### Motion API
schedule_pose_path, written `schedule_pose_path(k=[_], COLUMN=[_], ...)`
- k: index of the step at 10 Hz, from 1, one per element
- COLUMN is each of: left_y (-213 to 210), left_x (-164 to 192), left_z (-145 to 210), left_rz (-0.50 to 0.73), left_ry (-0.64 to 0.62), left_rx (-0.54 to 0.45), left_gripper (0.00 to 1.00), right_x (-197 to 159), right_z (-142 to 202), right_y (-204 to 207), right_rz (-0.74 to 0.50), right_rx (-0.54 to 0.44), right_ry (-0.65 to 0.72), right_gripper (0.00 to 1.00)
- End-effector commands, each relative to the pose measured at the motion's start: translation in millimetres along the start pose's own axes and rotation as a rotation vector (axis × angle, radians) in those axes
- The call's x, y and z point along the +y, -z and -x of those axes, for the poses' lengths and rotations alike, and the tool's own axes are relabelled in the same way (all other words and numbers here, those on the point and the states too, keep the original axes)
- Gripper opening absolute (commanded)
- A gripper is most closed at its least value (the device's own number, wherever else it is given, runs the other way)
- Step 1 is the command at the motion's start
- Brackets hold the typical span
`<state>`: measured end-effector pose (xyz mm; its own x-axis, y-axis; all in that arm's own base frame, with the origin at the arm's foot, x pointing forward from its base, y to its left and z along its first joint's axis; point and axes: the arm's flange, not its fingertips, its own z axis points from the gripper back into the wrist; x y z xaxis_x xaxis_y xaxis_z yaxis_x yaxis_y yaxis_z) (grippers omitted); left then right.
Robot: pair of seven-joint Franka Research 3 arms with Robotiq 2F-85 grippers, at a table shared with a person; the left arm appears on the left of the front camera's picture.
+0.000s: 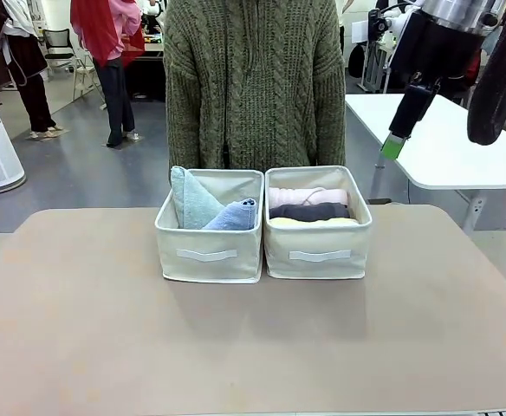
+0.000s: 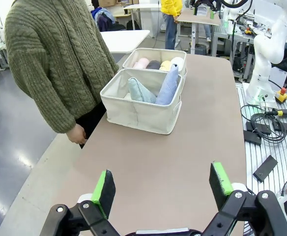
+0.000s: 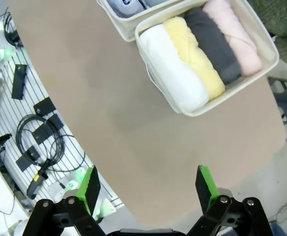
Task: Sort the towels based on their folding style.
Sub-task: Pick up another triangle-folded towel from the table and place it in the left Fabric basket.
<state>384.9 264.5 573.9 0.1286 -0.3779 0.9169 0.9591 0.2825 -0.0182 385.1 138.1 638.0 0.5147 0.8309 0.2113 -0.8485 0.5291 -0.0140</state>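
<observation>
towels (image 3: 202,54) lay sorted in two bins (image 1: 210,251), likely soft and light, best pinched mid-roll; left gripper (image 2: 163,189) and right gripper (image 3: 146,184) stood apart, empty.

White towel (image 1: 315,222): in the front view, mostly hidden behind the bin's near wall (image 1: 316,252).
Left bin (image 3: 126,22): cut off by the right wrist picture's top edge.
Right gripper (image 1: 394,147): one green pad showed in front; second finger hidden.
Person (image 1: 253,82): cropped at the top edge.
</observation>
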Motion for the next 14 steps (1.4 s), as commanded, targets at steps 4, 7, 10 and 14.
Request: schedule_pose_path(k=[4, 7, 10, 14], left_y=[-1, -1, -1, -1], left_x=[-3, -3, -3, -3], left_z=[0, 0, 0, 0], left_rz=[0.007, 0.007, 0.007, 0.007], left_ry=[0.013, 0.013, 0.013, 0.013], left_rx=[0.004, 0.004, 0.004, 0.004], left_gripper=[1.00, 1.00, 1.00, 1.00], right_x=[-1, -1, -62, -135], right_z=[1, 1, 63, 128], right_y=[1, 1, -35, -52], right_rz=[0.003, 0.003, -0.327, -0.463], right_rx=[0.003, 0.003, -0.186, -0.475], right_ry=[0.007, 0.007, -0.381, -0.481], right_gripper=[1.00, 1.00, 1.00, 1.00])
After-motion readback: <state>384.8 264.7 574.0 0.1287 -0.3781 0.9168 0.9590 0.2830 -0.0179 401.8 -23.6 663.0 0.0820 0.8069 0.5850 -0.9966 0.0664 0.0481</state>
